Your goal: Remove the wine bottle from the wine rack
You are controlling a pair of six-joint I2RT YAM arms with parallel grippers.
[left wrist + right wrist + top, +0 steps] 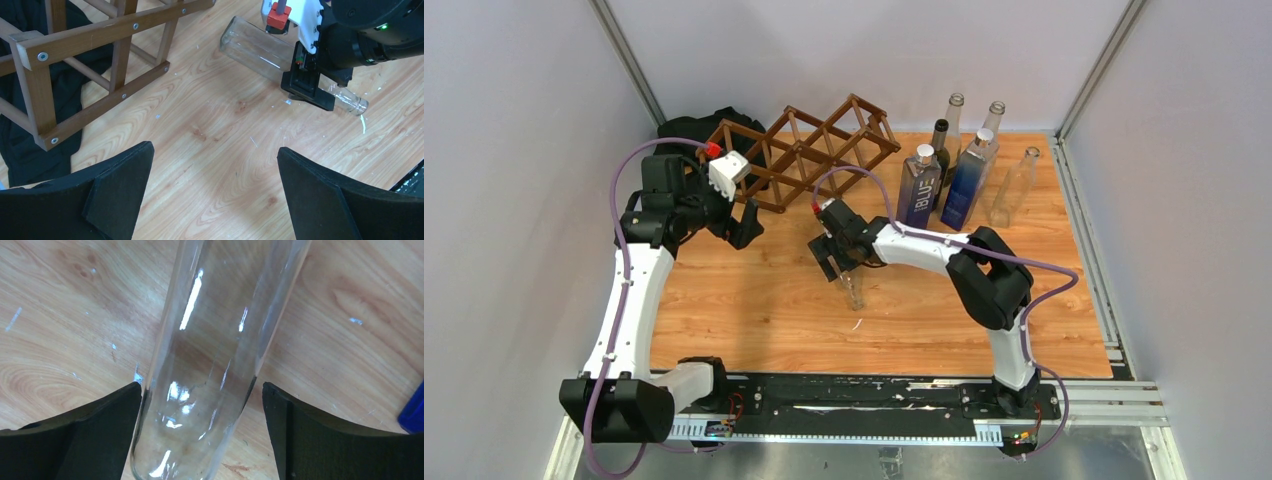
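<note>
A clear glass wine bottle (852, 288) lies on its side on the wooden table, apart from the wine rack (809, 150). My right gripper (836, 262) straddles its body. In the right wrist view the bottle (220, 340) lies between the open jaws of the right gripper (200, 390); the left finger touches the glass and the right finger stands clear of it. My left gripper (744, 228) is open and empty beside the rack's near end. Its wrist view (215, 150) shows the rack's corner (100, 35) and the bottle (252, 47).
A black cloth (692, 128) lies behind and under the rack's left end, also in the left wrist view (25, 150). Several upright bottles stand at the back right, among them two blue ones (921, 185) and a clear one (1014, 185).
</note>
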